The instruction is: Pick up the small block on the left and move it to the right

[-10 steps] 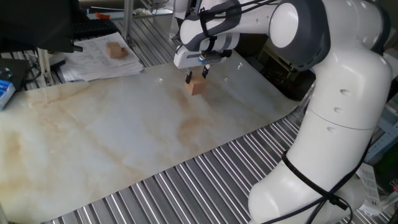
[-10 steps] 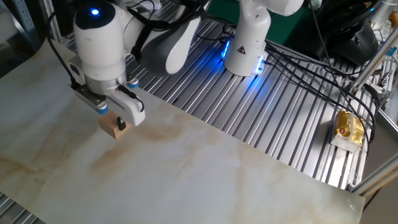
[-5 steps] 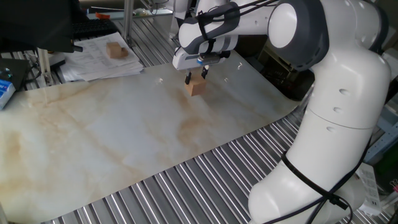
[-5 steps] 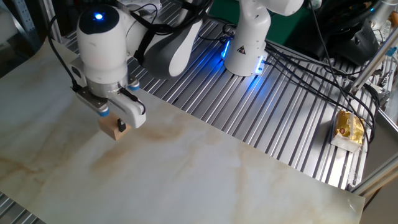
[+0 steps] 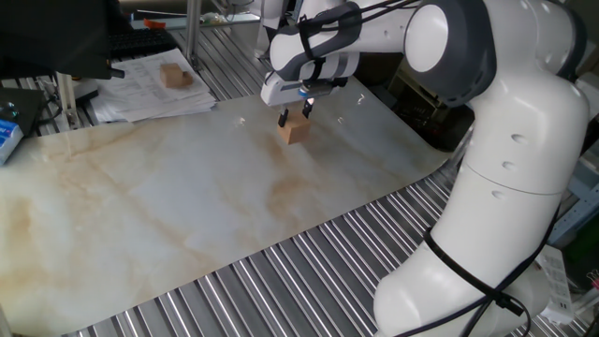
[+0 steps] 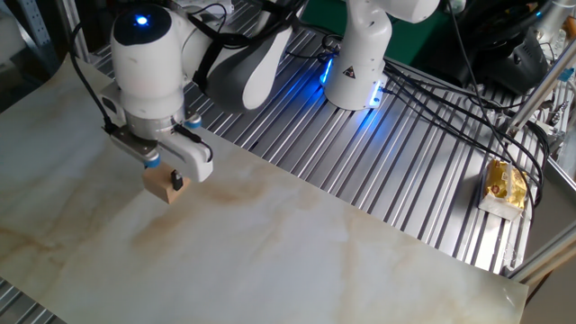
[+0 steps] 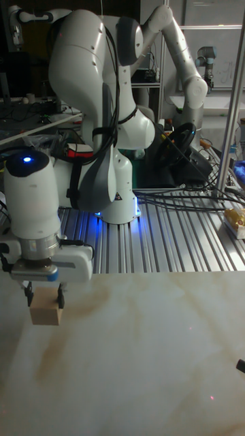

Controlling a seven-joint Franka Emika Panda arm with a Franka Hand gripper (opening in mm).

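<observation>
Small block [image 5: 294, 132]: tan wooden cube, held above marbled surface [image 5: 187, 215], bracketed at top by end effector [image 5: 296, 115]. Fingers clamped on it. Judged light, rigid, non-fragile; flat opposite side faces best gripped, squarely, mid-height.

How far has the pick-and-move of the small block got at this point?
Done: the claw has been brought down over the small block, one finger on each side. In hand: the grasp; the block hangs above the marbled sheet, and the fingers are clamped on it. Left: carrying it right, releasing.
</observation>
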